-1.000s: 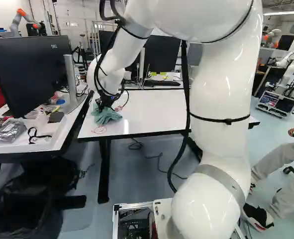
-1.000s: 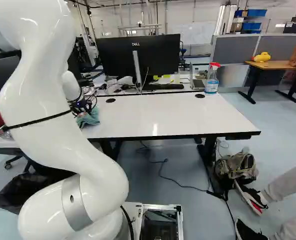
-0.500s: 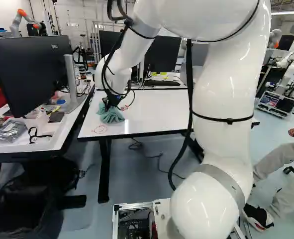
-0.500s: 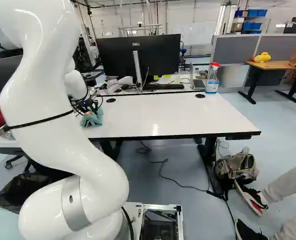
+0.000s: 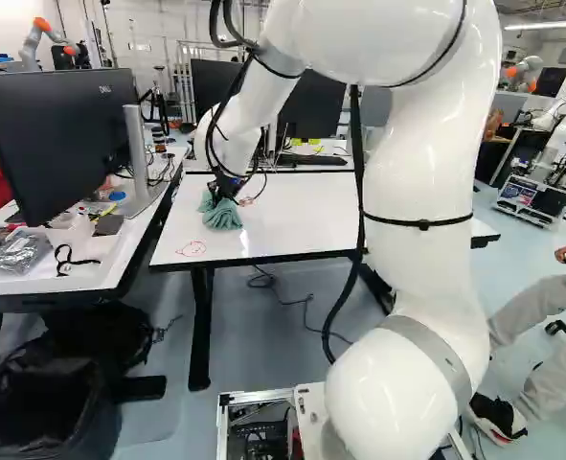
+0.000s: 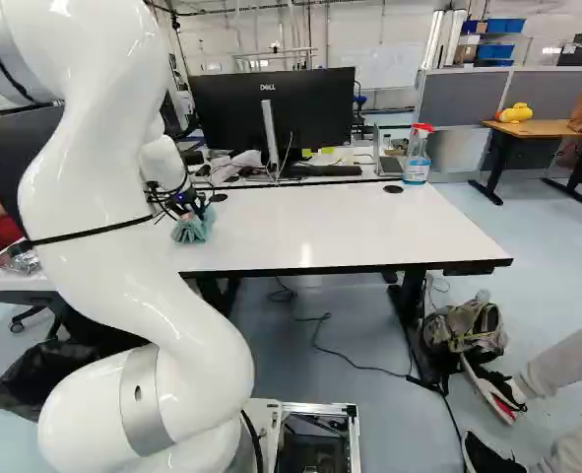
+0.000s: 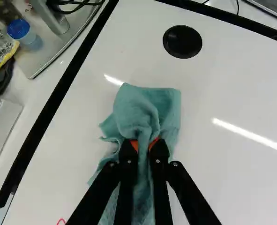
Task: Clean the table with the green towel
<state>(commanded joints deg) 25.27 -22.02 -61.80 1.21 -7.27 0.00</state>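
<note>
Pincer point(image 5: 224, 188): nearly closed, with a thin bunched fold held between its orange pads point(image 7: 134, 144), one on each side
Green towel point(image 5: 221, 217): crumpled on the white bench point(image 6: 350, 227), near its left end; part fans out ahead of the fingertips, part trails back under the pincer
Arm point(image 5: 426, 172): reaches over the bench, its wrist above the towel
Red marking point(image 5: 192, 248): drawn on the bench top, nearer the front edge than the towel and apart from it
Black round cover point(image 7: 182, 41): set in the bench top beyond the towel, apart from it
Spray bottle point(image 6: 417, 158): upright at the bench's far edge, right of the middle in the right base view, red head, clear body
</note>
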